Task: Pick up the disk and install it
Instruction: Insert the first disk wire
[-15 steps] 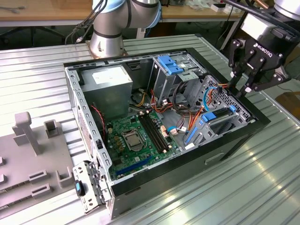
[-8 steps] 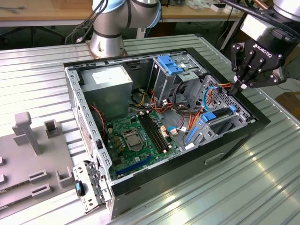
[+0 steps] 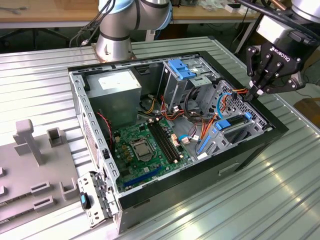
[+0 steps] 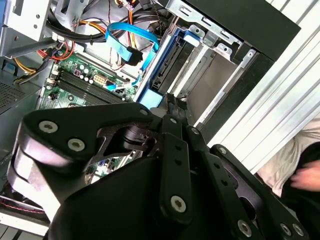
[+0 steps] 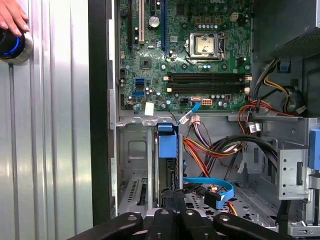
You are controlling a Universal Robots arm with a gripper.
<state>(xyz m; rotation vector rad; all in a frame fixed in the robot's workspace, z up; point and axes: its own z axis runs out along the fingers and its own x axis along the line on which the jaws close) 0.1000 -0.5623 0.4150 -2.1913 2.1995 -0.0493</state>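
Quantity one: open black metal computer case (image 3: 250, 150). Quantity one each inside: green rectangular motherboard (image 3: 145, 145), grey metal power-supply box with white sticker (image 3: 112, 92), silver-grey disk edged by blue plastic rails (image 5: 167, 145), flat blue ribbon cable (image 5: 210, 184). One black jointed gripper (image 3: 256, 92). One hand (image 5: 12, 15).

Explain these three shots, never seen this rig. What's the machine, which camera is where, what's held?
The machine is a single robot arm ending in a black gripper. The exterior view looks from off the arm; both wrist views ride on the arm and look past the gripper into the work. On the ribbed metal table lies an open computer case with its green motherboard showing, beside a grey fixture plate. The gripper hangs over the drive bay, clear of the disk, which stands edge-on there between blue rails. It does not grip the disk. A hand rests on a round button.
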